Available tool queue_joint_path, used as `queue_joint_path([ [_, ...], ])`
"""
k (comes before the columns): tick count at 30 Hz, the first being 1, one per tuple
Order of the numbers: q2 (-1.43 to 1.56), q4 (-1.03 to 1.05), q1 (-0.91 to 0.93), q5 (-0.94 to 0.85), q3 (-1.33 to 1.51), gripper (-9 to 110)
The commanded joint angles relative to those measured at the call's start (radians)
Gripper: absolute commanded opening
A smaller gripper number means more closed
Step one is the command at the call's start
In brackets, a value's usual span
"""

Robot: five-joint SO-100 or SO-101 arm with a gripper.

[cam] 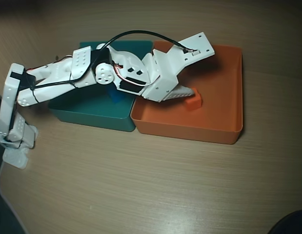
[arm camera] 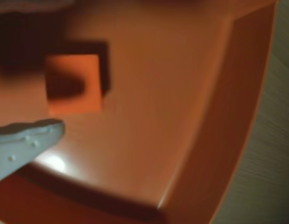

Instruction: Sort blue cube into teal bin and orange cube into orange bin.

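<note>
Inside the orange bin (cam: 224,92): orange cube (cam: 193,101) on the floor, beside the end effector (cam: 189,95).
Blue cube (cam: 117,96) lies in the teal bin (cam: 92,114), mostly under the arm. Bins stand touching side by side near the tabletop's (cam: 151,185) far edge. Wrist view: one white fingertip (arm camera: 41,135) just clear of the cube; jaws' spacing cannot be told.
</note>
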Motion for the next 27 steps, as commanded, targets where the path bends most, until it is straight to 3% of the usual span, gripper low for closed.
queue_joint_path([
  [1, 0.035, -0.015, 0.009, -0.002, -0.080, 30],
  [12, 0.043, -0.015, 0.011, 0.000, -0.080, 29],
  [23, 0.054, -0.008, 0.000, 0.005, -0.080, -7],
  [27, 0.104, 0.002, 0.006, 0.017, -0.075, -5],
])
